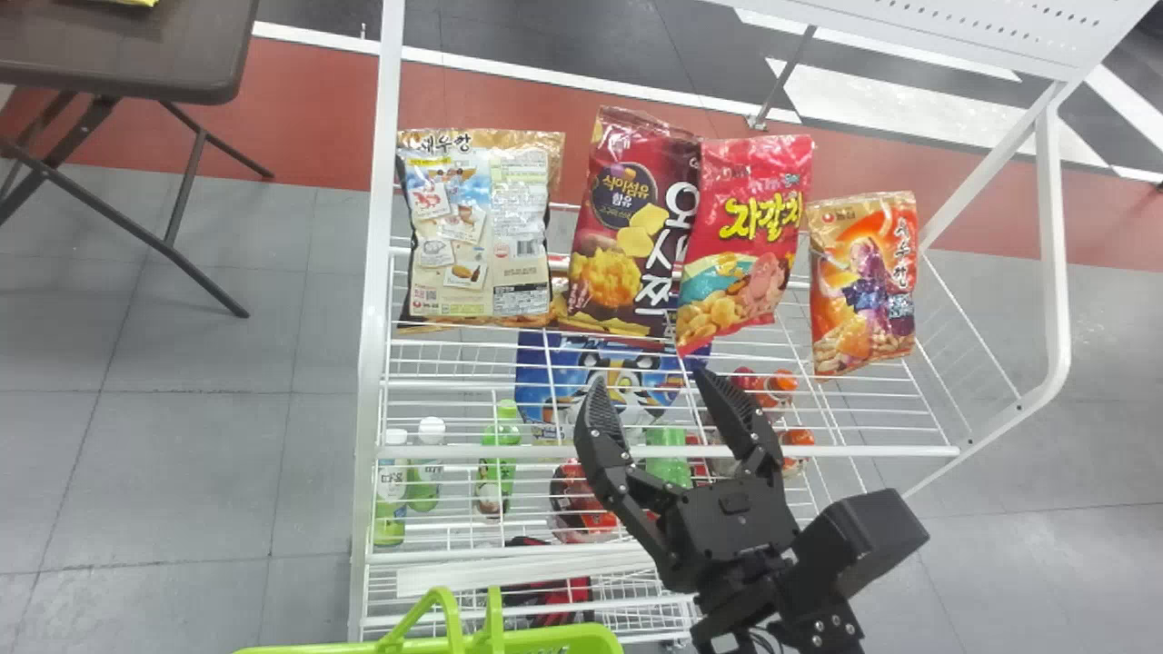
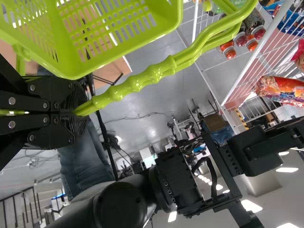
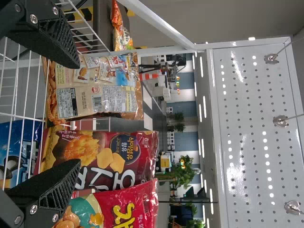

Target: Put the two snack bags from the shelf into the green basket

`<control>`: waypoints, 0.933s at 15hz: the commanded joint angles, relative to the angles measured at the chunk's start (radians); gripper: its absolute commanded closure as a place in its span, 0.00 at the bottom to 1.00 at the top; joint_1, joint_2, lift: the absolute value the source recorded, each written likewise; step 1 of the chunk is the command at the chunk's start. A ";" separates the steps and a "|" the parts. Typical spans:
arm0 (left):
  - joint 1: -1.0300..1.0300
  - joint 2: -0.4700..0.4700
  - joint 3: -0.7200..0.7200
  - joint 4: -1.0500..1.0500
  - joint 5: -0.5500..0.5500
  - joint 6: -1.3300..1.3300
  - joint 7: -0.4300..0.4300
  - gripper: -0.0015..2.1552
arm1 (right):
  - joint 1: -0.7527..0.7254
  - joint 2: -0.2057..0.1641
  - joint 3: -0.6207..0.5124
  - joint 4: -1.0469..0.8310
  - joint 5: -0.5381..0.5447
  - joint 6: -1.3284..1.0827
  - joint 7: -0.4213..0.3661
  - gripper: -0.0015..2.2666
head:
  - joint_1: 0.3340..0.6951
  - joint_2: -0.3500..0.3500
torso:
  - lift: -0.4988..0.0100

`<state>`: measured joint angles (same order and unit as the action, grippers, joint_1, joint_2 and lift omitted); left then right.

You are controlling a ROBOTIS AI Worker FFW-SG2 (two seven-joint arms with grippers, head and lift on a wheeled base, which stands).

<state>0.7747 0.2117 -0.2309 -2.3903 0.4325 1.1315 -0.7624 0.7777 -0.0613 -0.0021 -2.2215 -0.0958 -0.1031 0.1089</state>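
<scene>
So there's a grey tiled floor (image 1: pixel 200 363) under a white wire shelf (image 1: pixel 454 451), and the green basket (image 1: pixel 545 640) hangs off the left gripper (image 2: pixel 80 112), fingers clamped round its handle (image 2: pixel 152 73). Four snack bags line the shelf: beige (image 1: pixel 477 232), maroon (image 1: pixel 618 227), red (image 1: pixel 745 241), orange (image 1: pixel 863 286), with the right gripper (image 1: pixel 650 377) near, fingers spread, nothing between them.

The snack bags (image 1: pixel 744 236) are of glossy, wrinkled film. The basket (image 2: pixel 118 35) is smooth, shiny plastic. The shelf (image 1: pixel 672 450) is painted metal.
</scene>
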 commanded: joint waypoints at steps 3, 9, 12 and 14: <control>0.000 0.000 -0.001 -0.001 -0.001 0.003 -0.002 0.84 | -0.012 0.000 0.007 0.005 0.005 0.017 0.000 0.05 | 1.00 0.00 | 0.96; 0.002 0.002 -0.007 -0.004 -0.005 0.006 -0.002 0.84 | -0.052 0.000 0.014 0.017 0.014 0.084 0.000 0.05 | 1.00 0.00 | 0.96; 0.003 0.000 -0.015 -0.004 -0.014 0.015 0.003 0.84 | -0.189 -0.008 0.065 0.106 0.059 0.139 -0.029 0.05 | 1.00 0.00 | 0.96; 0.008 0.000 -0.021 -0.004 -0.026 0.015 0.008 0.84 | -0.285 -0.008 0.109 0.166 0.079 0.167 -0.051 0.05 | 1.00 0.00 | 0.96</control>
<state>0.7801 0.2118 -0.2475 -2.3953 0.4138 1.1457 -0.7563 0.5590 -0.0685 0.0763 -2.0979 -0.0332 0.0430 0.0664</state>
